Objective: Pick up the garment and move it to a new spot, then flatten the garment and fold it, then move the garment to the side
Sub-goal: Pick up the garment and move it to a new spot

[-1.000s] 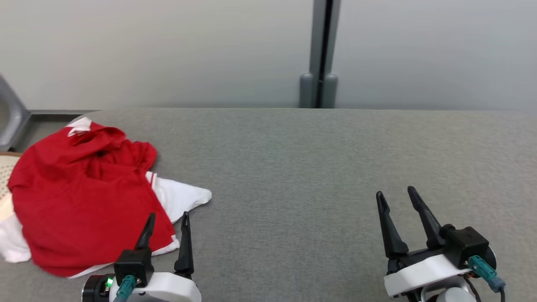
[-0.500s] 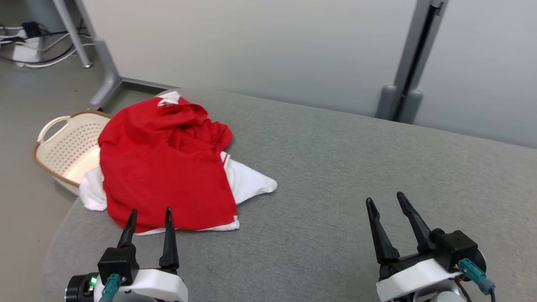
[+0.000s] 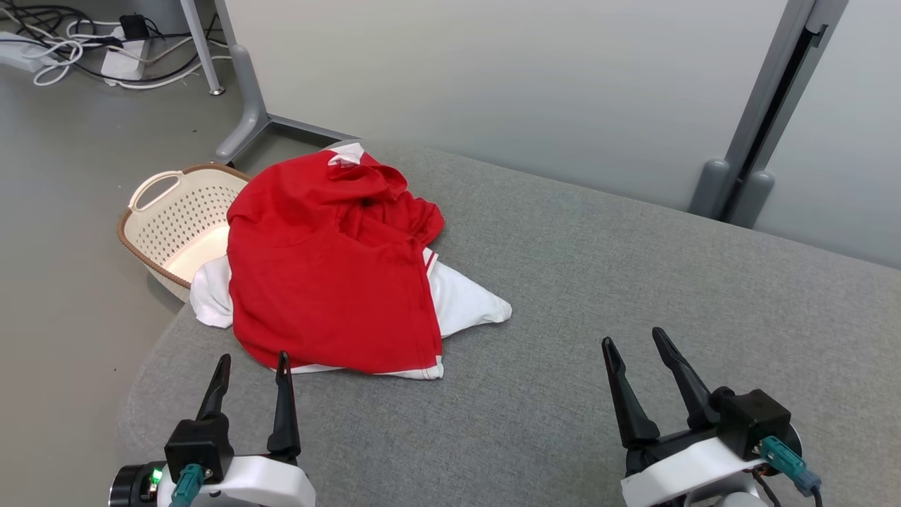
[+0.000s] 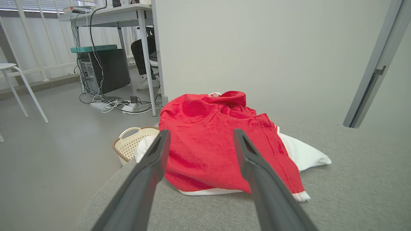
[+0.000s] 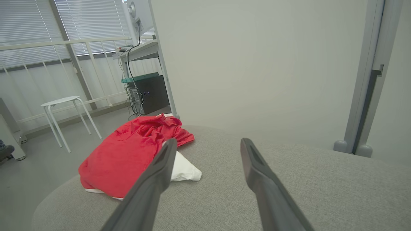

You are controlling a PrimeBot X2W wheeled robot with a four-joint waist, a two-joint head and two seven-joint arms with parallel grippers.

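The garment [image 3: 331, 271] is red with white sleeves and trim, lying crumpled in a heap at the left end of the grey table [image 3: 598, 282]. It also appears in the left wrist view [image 4: 212, 147] and right wrist view [image 5: 128, 154]. My left gripper [image 3: 253, 362] is open, its fingertips just short of the garment's near hem and holding nothing. Far to the right, my right gripper [image 3: 633, 341] is open over bare table, well apart from the garment.
A cream perforated basket [image 3: 176, 218] stands on the floor beside the table's left end, partly under the garment's edge. Cables and a power strip [image 3: 120, 60] lie on the floor beyond. A grey partition post [image 3: 760, 141] rises behind the table. A white stool [image 5: 64, 118] stands at left.
The head camera has turned left and tilted, so the garment and basket sit more central. Both grippers stay open; the left gripper's tips now sit just off the garment's hem.
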